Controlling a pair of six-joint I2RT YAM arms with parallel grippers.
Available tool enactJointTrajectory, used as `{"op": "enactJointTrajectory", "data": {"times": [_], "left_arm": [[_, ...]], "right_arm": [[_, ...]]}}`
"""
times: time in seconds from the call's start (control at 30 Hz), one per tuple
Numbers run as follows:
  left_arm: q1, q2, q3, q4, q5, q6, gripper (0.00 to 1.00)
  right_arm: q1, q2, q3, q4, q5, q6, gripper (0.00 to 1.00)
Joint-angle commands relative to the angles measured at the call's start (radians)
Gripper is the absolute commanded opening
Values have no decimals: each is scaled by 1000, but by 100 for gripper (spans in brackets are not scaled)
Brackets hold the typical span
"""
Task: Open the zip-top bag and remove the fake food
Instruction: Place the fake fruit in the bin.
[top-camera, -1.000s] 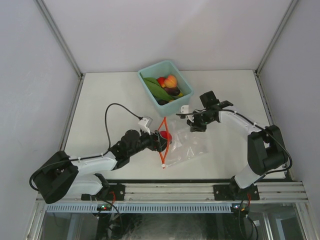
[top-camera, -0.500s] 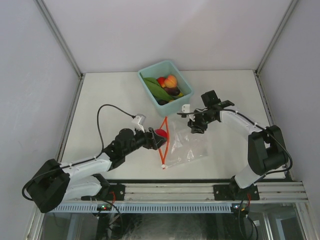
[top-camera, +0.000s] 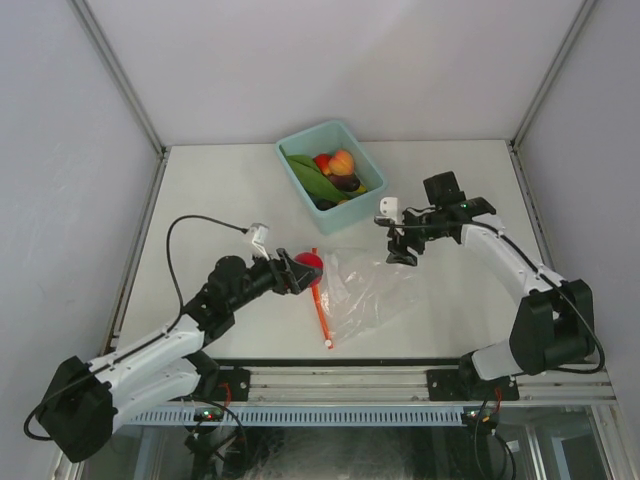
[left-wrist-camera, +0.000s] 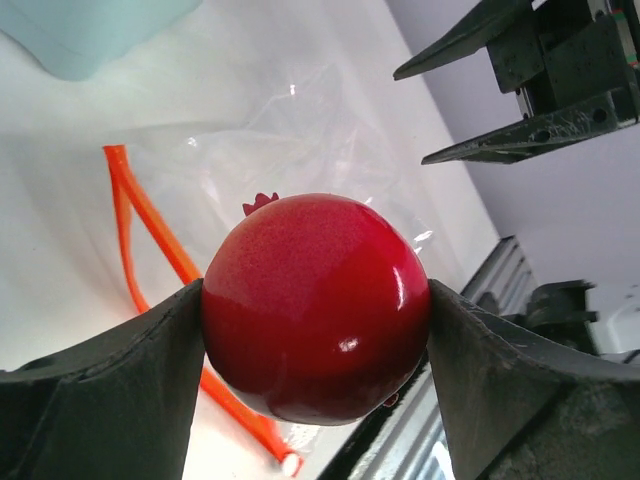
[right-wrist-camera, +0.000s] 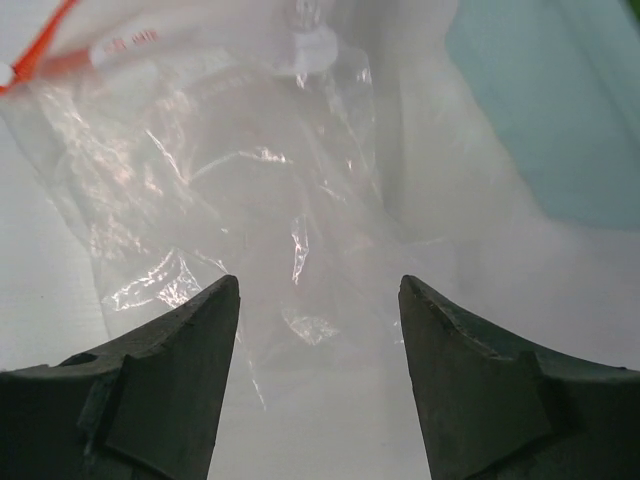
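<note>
My left gripper (top-camera: 300, 272) (left-wrist-camera: 315, 340) is shut on a glossy red fake fruit (top-camera: 308, 263) (left-wrist-camera: 315, 305) with a small crown, held just left of the bag's mouth. The clear zip-top bag (top-camera: 365, 290) (left-wrist-camera: 280, 130) (right-wrist-camera: 230, 160) lies crumpled on the table, and I see nothing inside it. Its orange zipper strip (top-camera: 320, 300) (left-wrist-camera: 150, 220) (right-wrist-camera: 40, 45) runs along its left edge. My right gripper (top-camera: 400, 245) (right-wrist-camera: 318, 290) hangs open over the bag's far right end with nothing between its fingers. More fake food lies in the teal bin (top-camera: 290, 148): a peach (top-camera: 342, 160), a green piece (top-camera: 305, 175) and an eggplant (top-camera: 346, 182).
The teal bin stands at the back middle of the white table (top-camera: 210, 200), just behind the bag, and its corner (right-wrist-camera: 560, 100) shows in the right wrist view. Grey walls close in the table's left, right and back edges.
My left arm has pulled back to the left, drawing the red fruit out of the bag's mouth. My right gripper has let go of the bag, opened and moved up. The bag has slumped flatter.
</note>
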Motion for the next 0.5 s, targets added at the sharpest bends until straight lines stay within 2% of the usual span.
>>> {"op": "enactJointTrajectory", "data": {"times": [0.0, 0.13, 0.23, 0.33, 0.47], "left_arm": [[43, -38, 3, 39, 88, -136, 31], [65, -9, 45, 78, 168, -246, 29], [66, 27, 94, 83, 206, -300, 28], [66, 66, 122, 133, 236, -375, 28], [66, 116, 138, 255, 273, -491, 27]], "right_arm": [[-5, -62, 101, -121, -202, -105, 65], [-16, -102, 159, -204, -276, -216, 71], [-21, -155, 181, -182, -320, -241, 79], [-18, -202, 183, -111, -387, -204, 84], [22, -245, 184, -15, -449, -94, 85]]}}
